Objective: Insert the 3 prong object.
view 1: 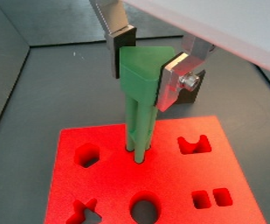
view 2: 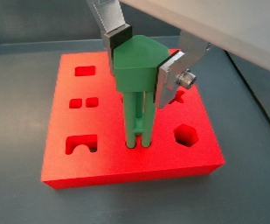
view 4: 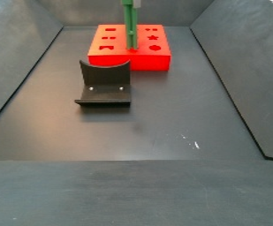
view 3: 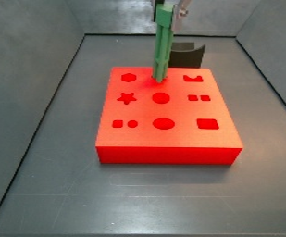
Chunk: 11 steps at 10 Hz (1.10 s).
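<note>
My gripper is shut on the wide head of the bright green 3 prong object, which hangs upright. It shows the same way in a wrist view. Its rods reach down to the top of the red block, and the tip sits at a hole near the middle of the block's back edge. In a side view the green peg stands upright over the back half of the red block, with my gripper at the frame's top. In a side view it stands on the block.
The block has several shaped holes: star, circles, rectangle. A dark grey curved holder stands behind the block and alone on the floor in a side view. Grey bin walls surround the floor.
</note>
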Tool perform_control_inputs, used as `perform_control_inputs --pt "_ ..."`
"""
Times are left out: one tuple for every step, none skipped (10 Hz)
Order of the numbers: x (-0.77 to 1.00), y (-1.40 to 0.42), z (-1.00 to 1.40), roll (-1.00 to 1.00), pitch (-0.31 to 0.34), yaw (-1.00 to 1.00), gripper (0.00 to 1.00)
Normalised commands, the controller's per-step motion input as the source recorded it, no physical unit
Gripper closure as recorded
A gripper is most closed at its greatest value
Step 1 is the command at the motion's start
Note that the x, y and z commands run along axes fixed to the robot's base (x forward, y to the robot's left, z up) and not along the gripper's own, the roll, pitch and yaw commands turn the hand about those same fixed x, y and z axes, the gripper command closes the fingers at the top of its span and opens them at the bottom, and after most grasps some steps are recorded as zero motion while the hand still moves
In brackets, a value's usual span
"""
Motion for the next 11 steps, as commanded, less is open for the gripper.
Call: perform_control_inputs --pt "0.00 0.00 -0.06 0.06 0.000 0.00 1.00" --pt "0.01 0.00 -0.33 0.27 0.126 -0.11 1.00" --pt "0.07 0.00 -0.63 0.24 0.084 -0.07 1.00" --pt "0.08 0.00 -0.58 0.13 0.000 -0.07 1.00" --pt "0.21 0.00 -0.54 0.09 0.000 -0.05 1.00" --pt "0.13 0.00 -0.64 0.03 0.000 -0.05 1.00" --pt "0.00 0.00 -0.95 -0.01 -0.054 -0.04 1.00" --pt "0.00 0.00 -1.00 0.00 0.000 -0.09 1.00" --pt "-0.02 0.00 -1.00 0.00 0.000 -0.13 1.00" --pt "-0.02 0.00 -1.00 0.00 0.000 -0.13 1.00" --pt "-0.01 0.00 -1.00 0.00 0.000 -0.12 1.00"
